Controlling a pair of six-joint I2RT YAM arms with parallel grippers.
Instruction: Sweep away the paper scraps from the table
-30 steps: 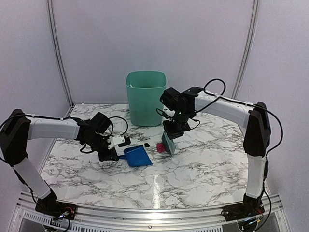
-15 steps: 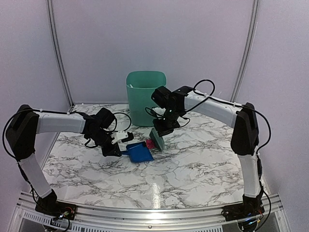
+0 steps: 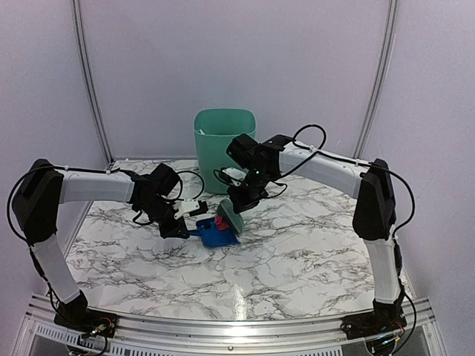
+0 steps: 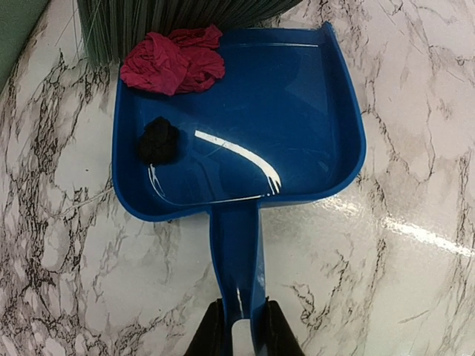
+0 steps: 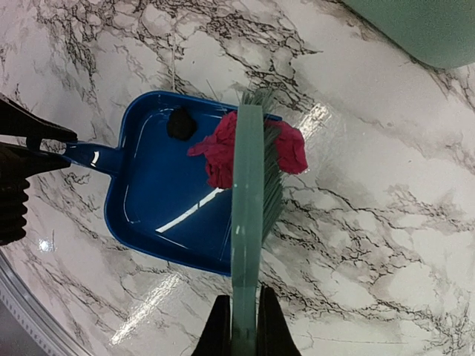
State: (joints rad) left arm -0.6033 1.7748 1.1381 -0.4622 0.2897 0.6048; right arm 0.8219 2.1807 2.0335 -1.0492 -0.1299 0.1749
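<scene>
So here's the state of things: the left hand [image 4: 239, 331] is pinching the end of the blue dustpan [image 4: 297, 111] handle, fingers tight on either side of it, and the pan lies flat on the bench [image 3: 319, 256] with its mouth pointing away from that hand. The right hand [image 5: 243, 326] is clamped on the handle of the green brush [image 5: 249, 185], bristles down right at the pan's mouth.

Only two paper scraps show. The red scrap [image 4: 172, 63] is a crumpled wad sitting right at the pan's lip, in the mouth's left corner as the left wrist camera sees it, and it's touching the bristles. From the right wrist camera it pokes out on both sides of the brush, so part of it looks like it hangs over the lip onto the marble. The black scrap [image 4: 158, 141] is a small ball fully inside the pan, near the left wall, just beside the red one but closer to the left hand.

All of it sits around the middle of the bench, leaning a bit toward the far edge, where a green bin [image 3: 223, 144] stands.
</scene>
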